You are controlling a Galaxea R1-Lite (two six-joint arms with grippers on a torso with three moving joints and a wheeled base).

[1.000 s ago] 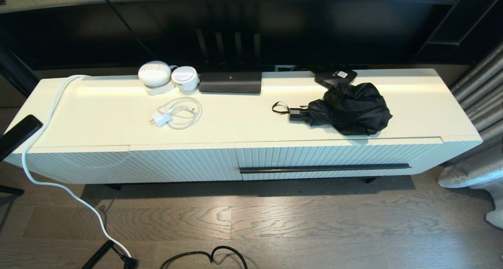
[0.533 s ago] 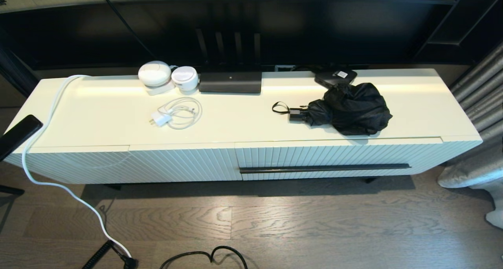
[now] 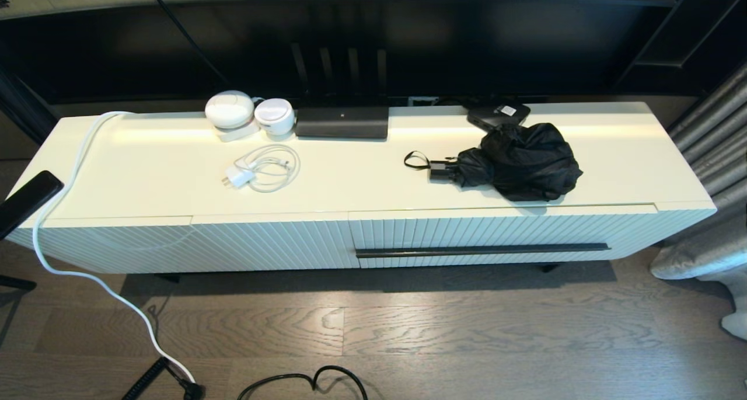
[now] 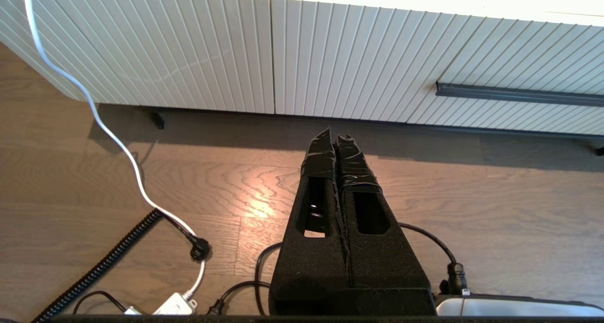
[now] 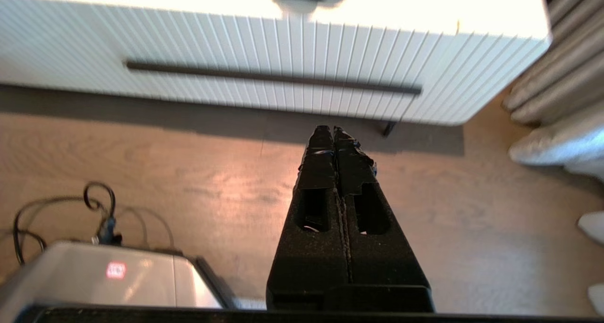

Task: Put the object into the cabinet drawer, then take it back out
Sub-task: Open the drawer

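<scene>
The black folding umbrella [image 3: 519, 162] lies on the cabinet top at the right, its short handle and wrist loop [image 3: 415, 160] pointing left. Below it the ribbed cream drawer [image 3: 502, 230] is closed, with its long black bar handle [image 3: 483, 250] across the front. Neither gripper shows in the head view. In the left wrist view my left gripper [image 4: 334, 138] hangs shut and empty over the floor, short of the cabinet front; the drawer handle [image 4: 519, 94] is off to one side. My right gripper [image 5: 329, 128] is shut and empty above the floor, facing the drawer handle [image 5: 273, 78].
A white charger with coiled cable [image 3: 261, 169], two white round devices [image 3: 248, 112], a black box [image 3: 342, 122] and a flat black box with a white label [image 3: 498, 114] sit on the cabinet top. A white cord [image 3: 87, 277] and black cables [image 3: 303, 382] trail across the wooden floor.
</scene>
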